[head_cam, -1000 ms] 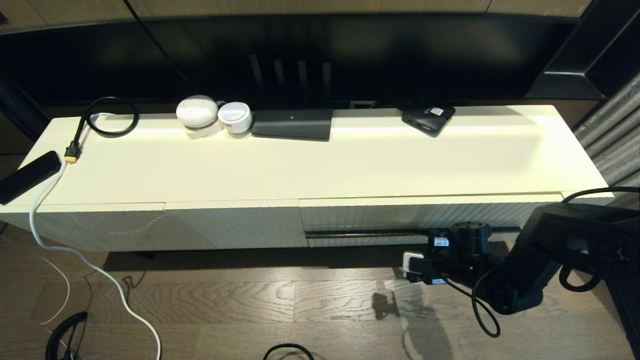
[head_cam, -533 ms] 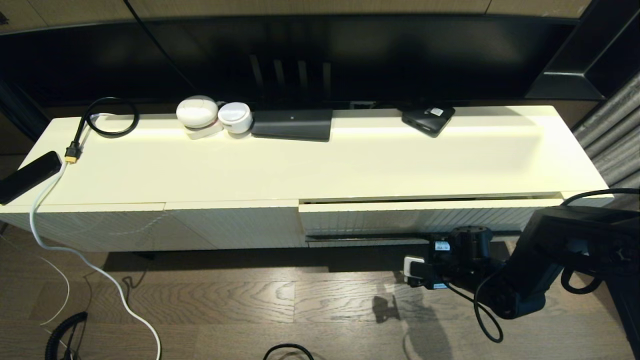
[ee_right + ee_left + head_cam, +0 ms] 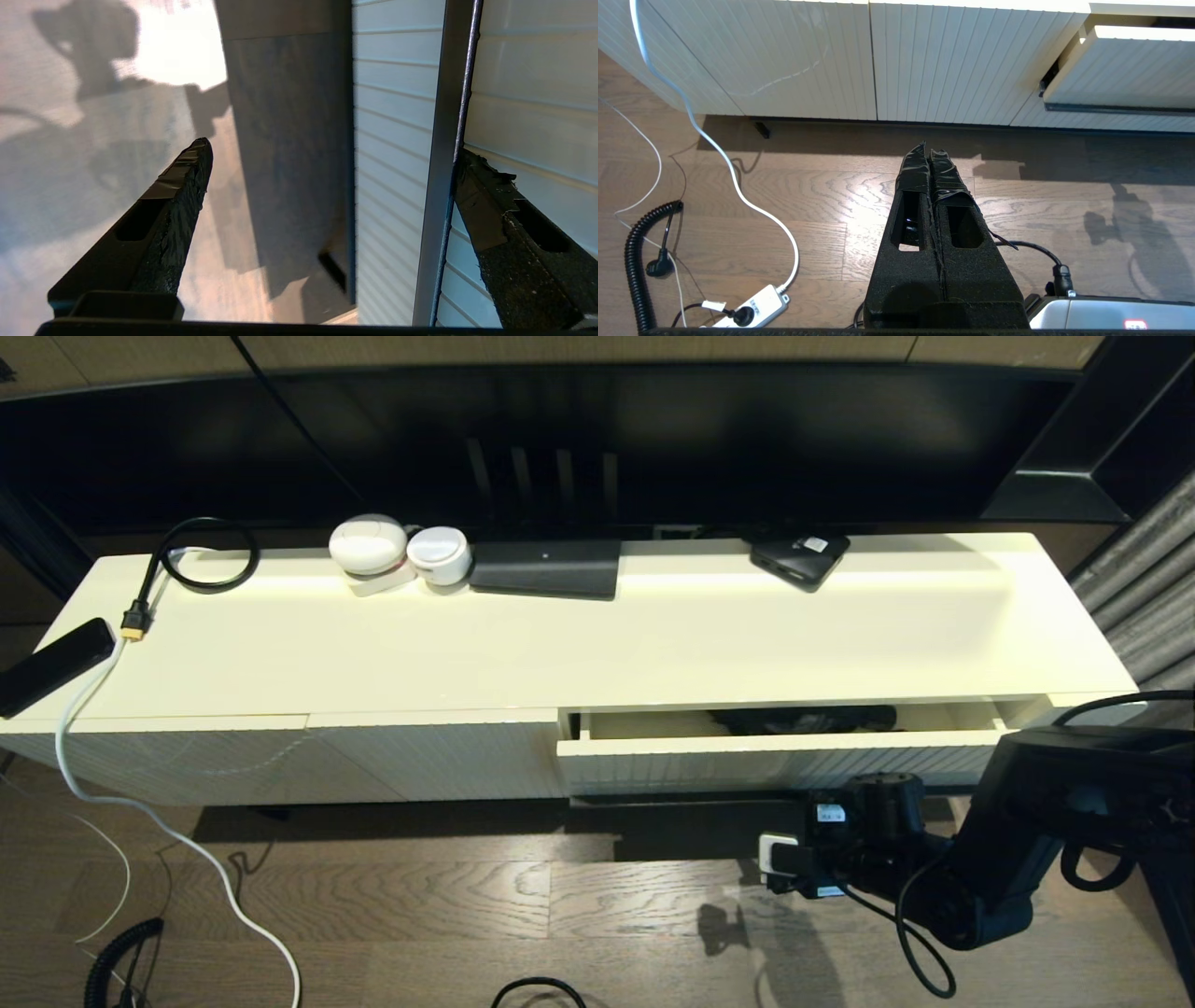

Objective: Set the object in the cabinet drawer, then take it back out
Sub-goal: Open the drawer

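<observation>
The cabinet drawer (image 3: 784, 761) at the right of the cream cabinet stands partly pulled out, and its ribbed front also shows in the left wrist view (image 3: 1120, 70). A dark object (image 3: 803, 719) lies inside it, mostly hidden under the cabinet top. My right gripper (image 3: 334, 149) is open, low in front of the drawer. One fingertip (image 3: 472, 182) is tucked behind the thin black handle strip (image 3: 444, 163); the other hangs free over the floor. In the head view only the right wrist (image 3: 868, 831) shows. My left gripper (image 3: 927, 147) is shut and empty, well above the floor.
On the cabinet top (image 3: 653, 635) sit two white round devices (image 3: 397, 551), a flat black box (image 3: 546, 567), a small black box (image 3: 800, 555), a looped black cable (image 3: 201, 555) and a black remote (image 3: 47, 663). A white cable (image 3: 140, 803) trails to a power strip (image 3: 752, 308).
The drawer has slid out from shut to partly open, showing the dark object inside. My right arm has drawn back toward me with the handle.
</observation>
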